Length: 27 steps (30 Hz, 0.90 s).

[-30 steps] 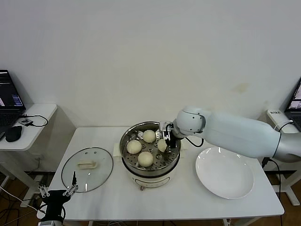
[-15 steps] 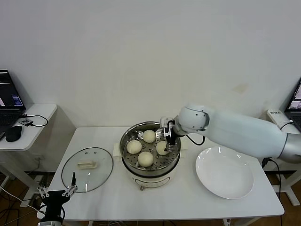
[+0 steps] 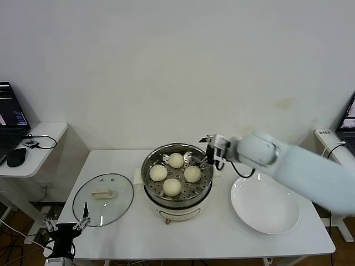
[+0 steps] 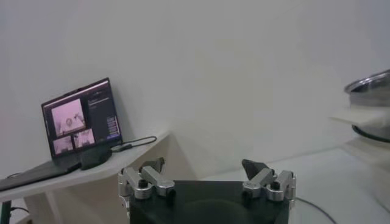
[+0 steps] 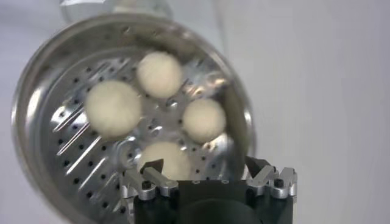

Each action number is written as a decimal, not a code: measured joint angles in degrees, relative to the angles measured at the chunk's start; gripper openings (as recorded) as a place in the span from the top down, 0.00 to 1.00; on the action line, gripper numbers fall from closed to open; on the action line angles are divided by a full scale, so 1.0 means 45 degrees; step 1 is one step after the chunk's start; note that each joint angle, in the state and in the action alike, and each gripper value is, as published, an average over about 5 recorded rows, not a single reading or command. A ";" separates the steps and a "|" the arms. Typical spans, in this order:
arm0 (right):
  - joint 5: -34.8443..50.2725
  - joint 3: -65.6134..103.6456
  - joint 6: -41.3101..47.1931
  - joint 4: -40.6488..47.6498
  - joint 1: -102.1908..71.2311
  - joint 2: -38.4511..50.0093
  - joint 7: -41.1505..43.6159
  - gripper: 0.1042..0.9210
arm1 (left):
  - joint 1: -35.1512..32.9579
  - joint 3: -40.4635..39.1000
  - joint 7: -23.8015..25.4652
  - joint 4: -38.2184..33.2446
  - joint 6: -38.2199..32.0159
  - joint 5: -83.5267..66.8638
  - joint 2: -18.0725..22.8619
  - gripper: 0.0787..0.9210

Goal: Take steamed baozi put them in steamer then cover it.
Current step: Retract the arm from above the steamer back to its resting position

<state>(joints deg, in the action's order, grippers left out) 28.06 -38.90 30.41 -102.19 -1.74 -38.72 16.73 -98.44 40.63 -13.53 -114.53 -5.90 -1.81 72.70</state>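
Cover [image 3: 103, 199] flat (handle [image 3: 102, 194] lengthwise left-right), beside steamer [image 3: 176, 177]

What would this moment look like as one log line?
baozi: four in steamer | right claw: open, empty | lid: on table

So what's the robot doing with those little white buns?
It is filling the steamer with steamed baozi. All four buns sit on the tray inside. The right gripper is open and empty, at the pot's rim on the side toward the white plate, which has nothing on it. The cover lies flat on the table beside the pot, so the steamer is not covered yet. The left gripper waits open, low by the table's front corner near the cover.
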 measured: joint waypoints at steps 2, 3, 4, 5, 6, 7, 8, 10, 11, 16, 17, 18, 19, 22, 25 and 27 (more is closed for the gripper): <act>-0.0125 0.1259 -0.0773 -0.0252 -0.1455 0.0237 -0.0778 0.12 | 0.0069 -0.0022 0.0029 0.0068 0.0083 0.0059 -0.0022 0.12; -0.0218 0.1900 -0.1172 -0.0351 -0.2194 0.0307 -0.1113 0.12 | 0.0106 -0.0031 0.0052 0.0106 0.0120 0.0092 -0.0034 0.12; -0.0333 0.2580 -0.1593 -0.0440 -0.2966 0.0339 -0.1418 0.12 | 0.0143 -0.0042 0.0078 0.0143 0.0151 0.0124 -0.0047 0.12; -0.0465 0.3284 -0.2022 -0.0517 -0.3748 0.0327 -0.1687 0.12 | 0.0184 -0.0053 0.0108 0.0183 0.0174 0.0159 -0.0064 0.12; -0.0607 0.3990 -0.2447 -0.0584 -0.4514 0.0270 -0.1914 0.12 | 0.0226 -0.0062 0.0141 0.0223 0.0191 0.0199 -0.0084 0.12; -0.0765 0.4726 -0.2883 -0.0651 -0.5293 0.0168 -0.2107 0.12 | 0.0270 -0.0065 0.0177 0.0264 0.0199 0.0244 -0.0104 0.12; -0.0930 0.5472 -0.3316 -0.0715 -0.6064 0.0022 -0.2264 0.12 | 0.0320 -0.0059 0.0215 0.0308 0.0204 0.0301 -0.0125 0.12; -0.1267 0.6947 -0.4145 -0.0847 -0.7554 -0.0389 -0.2463 0.12 | 0.0428 -0.0023 0.0288 0.0422 0.0204 0.0466 -0.0174 0.12; -0.1435 0.7690 -0.4547 -0.0921 -0.8289 -0.0648 -0.2520 0.12 | 0.0486 -0.0001 0.0315 0.0494 0.0202 0.0576 -0.0203 0.12; -0.2037 1.1167 -0.6196 -0.1266 -1.1627 -0.2222 -0.2640 0.12 | 0.0826 0.0120 0.0272 0.1058 0.0123 0.1563 -0.0472 0.12; -0.2119 1.1802 -0.6458 -0.1338 -1.2226 -0.2545 -0.2661 0.12 | 0.0907 0.0161 0.0235 0.1214 0.0077 0.1897 -0.0558 0.12; -0.2193 1.2392 -0.6689 -0.1416 -1.2783 -0.2845 -0.2684 0.12 | 0.0984 0.0206 0.0192 0.1382 0.0020 0.2280 -0.0652 0.12; -0.2256 1.2954 -0.6902 -0.1499 -1.3312 -0.3131 -0.2710 0.12 | 0.1048 0.0258 0.0142 0.1561 -0.0050 0.2729 -0.0754 0.12; -0.2393 1.4483 -0.7464 -0.1799 -1.4738 -0.3894 -0.2792 0.12 | 0.1150 0.0410 -0.0031 0.2113 -0.0306 0.4345 -0.1085 0.12; -0.2477 1.5786 -0.7950 -0.2124 -1.5886 -0.4531 -0.2882 0.12 | 0.1198 0.0480 -0.0211 0.2651 -0.0575 0.6161 -0.1409 0.12; -0.2531 1.6534 -0.8231 -0.2332 -1.6533 -0.4912 -0.2945 0.12 | 0.1282 0.0465 -0.0317 0.2999 -0.0742 0.7358 -0.1605 0.12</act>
<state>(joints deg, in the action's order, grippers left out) 16.67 35.50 -6.63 -112.68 -76.14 -60.82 3.48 -92.67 42.72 -14.96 -101.04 -9.24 31.30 65.47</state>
